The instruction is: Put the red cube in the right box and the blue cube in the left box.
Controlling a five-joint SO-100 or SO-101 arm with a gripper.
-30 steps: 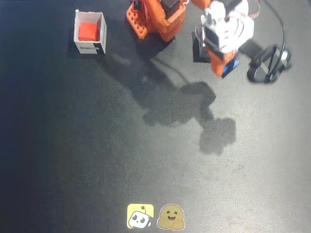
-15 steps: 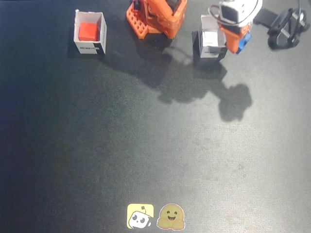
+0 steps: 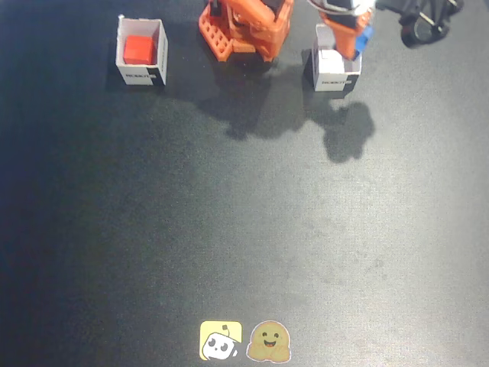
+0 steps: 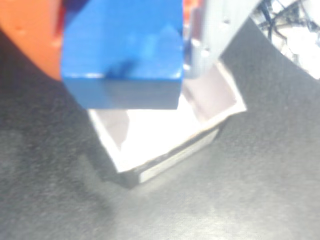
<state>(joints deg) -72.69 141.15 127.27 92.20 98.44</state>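
- Swinging back over the worktop, I am now holding the pincer above the empty box.
- Pinching the blue cube, I am readying its drop.
- Sitting boxed already: the red cube.
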